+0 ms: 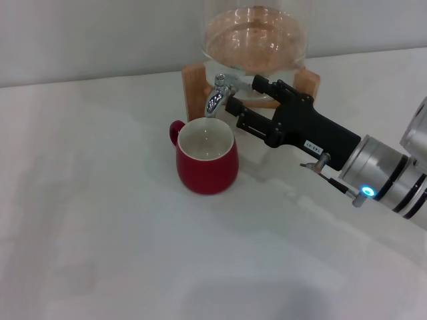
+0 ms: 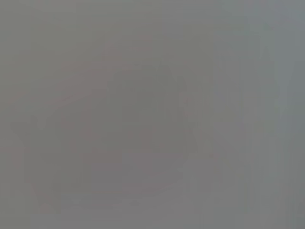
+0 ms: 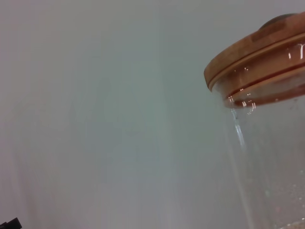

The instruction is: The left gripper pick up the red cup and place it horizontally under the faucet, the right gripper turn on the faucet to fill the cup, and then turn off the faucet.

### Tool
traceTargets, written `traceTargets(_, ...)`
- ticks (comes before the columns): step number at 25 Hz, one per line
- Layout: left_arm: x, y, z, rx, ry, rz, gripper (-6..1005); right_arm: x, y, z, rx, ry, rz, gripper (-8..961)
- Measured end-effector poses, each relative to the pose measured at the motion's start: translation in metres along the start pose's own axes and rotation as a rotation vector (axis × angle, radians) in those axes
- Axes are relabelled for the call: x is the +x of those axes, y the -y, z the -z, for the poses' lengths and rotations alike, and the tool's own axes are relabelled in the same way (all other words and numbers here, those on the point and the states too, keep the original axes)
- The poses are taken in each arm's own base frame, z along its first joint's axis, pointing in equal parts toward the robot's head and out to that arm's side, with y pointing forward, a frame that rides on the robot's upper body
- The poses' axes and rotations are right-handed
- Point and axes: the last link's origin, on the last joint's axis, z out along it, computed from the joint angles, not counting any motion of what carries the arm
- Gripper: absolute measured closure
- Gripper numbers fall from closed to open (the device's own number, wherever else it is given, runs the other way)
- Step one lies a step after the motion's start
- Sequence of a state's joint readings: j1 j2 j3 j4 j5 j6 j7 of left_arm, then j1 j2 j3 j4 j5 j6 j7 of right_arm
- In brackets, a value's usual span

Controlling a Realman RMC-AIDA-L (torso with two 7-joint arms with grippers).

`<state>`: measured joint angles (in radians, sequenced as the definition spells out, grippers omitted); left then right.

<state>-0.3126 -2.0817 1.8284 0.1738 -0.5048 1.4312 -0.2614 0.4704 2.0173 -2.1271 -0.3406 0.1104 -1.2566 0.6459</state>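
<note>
The red cup (image 1: 207, 160) stands upright on the white table, its small handle toward the back left and its cream inside showing. Its mouth is right below the spout of the chrome faucet (image 1: 217, 97). The faucet sits on a clear glass jar (image 1: 255, 40) in a wooden stand (image 1: 193, 90). My right gripper (image 1: 243, 95) reaches in from the right, its two black fingers apart, one above and one below the faucet's rear part, the upper fingertip (image 1: 259, 83) behind the faucet's handle. I cannot see a water stream. My left gripper is out of view, and the left wrist view is blank grey.
The white table (image 1: 100, 233) stretches to the left and front of the cup. The right wrist view shows the jar's glass wall (image 3: 271, 162) and its wooden lid (image 3: 252, 59) close by, against a plain wall.
</note>
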Motion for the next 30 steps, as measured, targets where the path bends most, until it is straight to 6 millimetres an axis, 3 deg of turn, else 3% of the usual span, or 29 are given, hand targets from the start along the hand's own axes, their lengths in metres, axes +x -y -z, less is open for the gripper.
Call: traceTargets(30, -0.001, -0.002, -0.005, -0.008, 0.004, -0.025, 314, 0.001, -0.011, -0.005, -0.03, 0.0, -0.015, 170)
